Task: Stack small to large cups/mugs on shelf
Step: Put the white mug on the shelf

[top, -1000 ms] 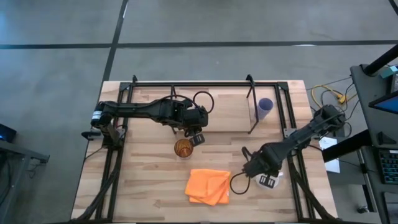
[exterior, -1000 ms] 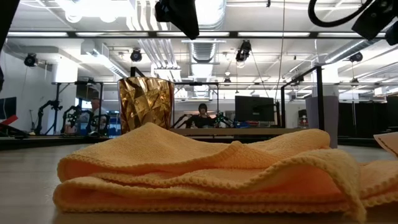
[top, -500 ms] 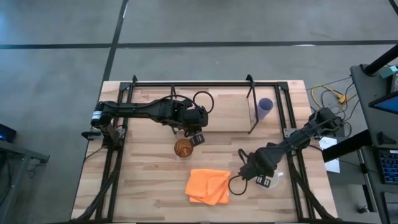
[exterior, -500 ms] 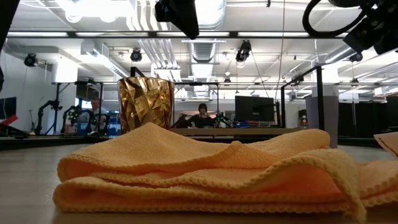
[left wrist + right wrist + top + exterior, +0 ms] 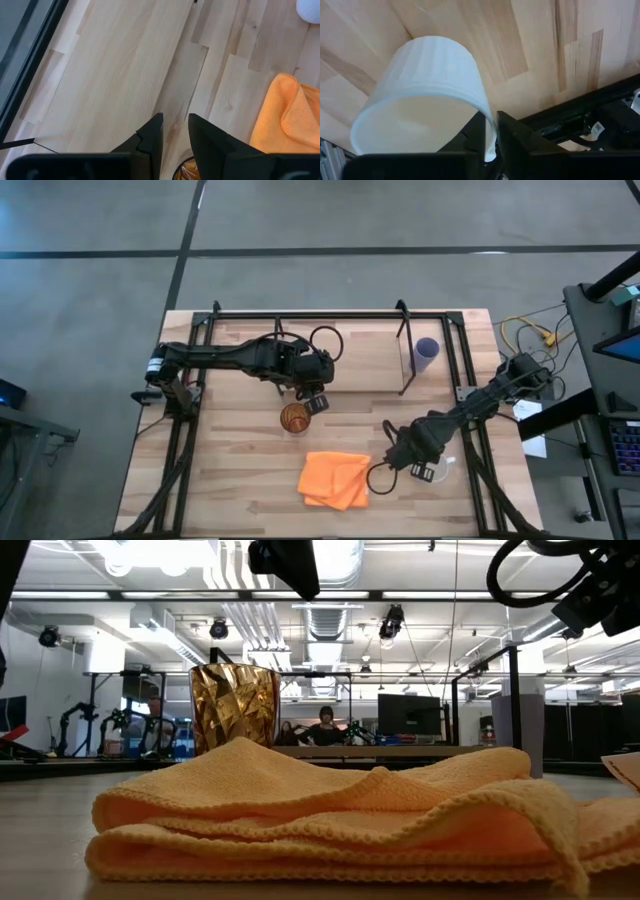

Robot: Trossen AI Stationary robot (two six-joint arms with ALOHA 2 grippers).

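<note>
My right gripper (image 5: pixel 425 471) is closing on the white mug (image 5: pixel 420 85) near the table's right front, the mug still on the table. My left gripper (image 5: pixel 316 402) hangs just beyond the amber tumbler (image 5: pixel 293 418), its fingers a little apart and empty (image 5: pixel 175 125). The tumbler stands upright on the table and also shows in the low view (image 5: pixel 235 705). The pale lavender cup (image 5: pixel 426 352) stands at the black rod shelf (image 5: pixel 404 365) at the far right. My right gripper is closing on the mug's rim (image 5: pixel 487 117), one finger inside the mug and one outside on its ribbed wall. The mug is upright, its mouth turned toward the wrist camera. It still stands on the table.
A folded orange cloth (image 5: pixel 335 478) lies at the front centre, between the tumbler and the mug, and fills the low view's foreground (image 5: pixel 330 810). Black arm-mount frames (image 5: pixel 190 440) run along the left, right and far edges. Bare wood lies in front of the shelf.
My right gripper has shifted slightly toward the table's left edge. Its fingers are closing on the white mug's rim.
</note>
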